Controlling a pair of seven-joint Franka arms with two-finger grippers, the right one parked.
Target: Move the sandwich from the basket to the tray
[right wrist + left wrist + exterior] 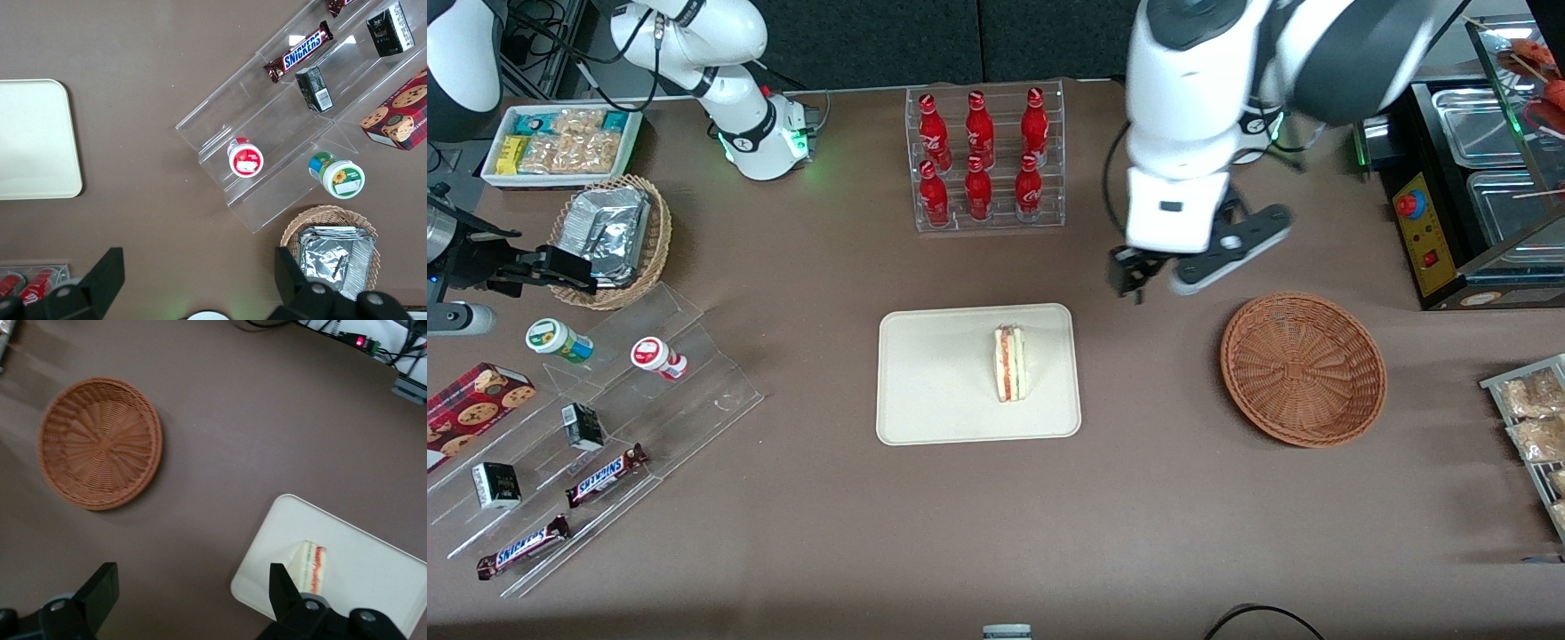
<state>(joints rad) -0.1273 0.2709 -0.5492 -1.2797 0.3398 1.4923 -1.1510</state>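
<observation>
Starting at the parked arm's end of the table in the front view, a white tray of snack packets (560, 142) sits farthest from the camera, with a tan wicker basket of foil packets (612, 238) just nearer, then a clear tiered acrylic stand (605, 436) carrying two small round tubs, dark little cartons and two Snickers bars (607, 475), and a red cookie box (471, 409) beside it. Midway along the table a clear rack of six red Coca-Cola bottles (984, 158) stands farther from the camera than the cream tray (934, 382). On that tray the sandwich (1011, 364) rests on its side, its red, orange and green filling edge showing, toward the working arm's end of the tray and clear of the rim. Above the bare brown table between tray and basket hangs the left gripper (193, 593), raised off the surface, its two dark fingers (100, 587) spread wide apart with nothing between them. Next comes the reddish-brown wicker basket (1303, 369), round and holding nothing, well apart from the tray. More snack packets (1529, 418) lie at the working arm's end
</observation>
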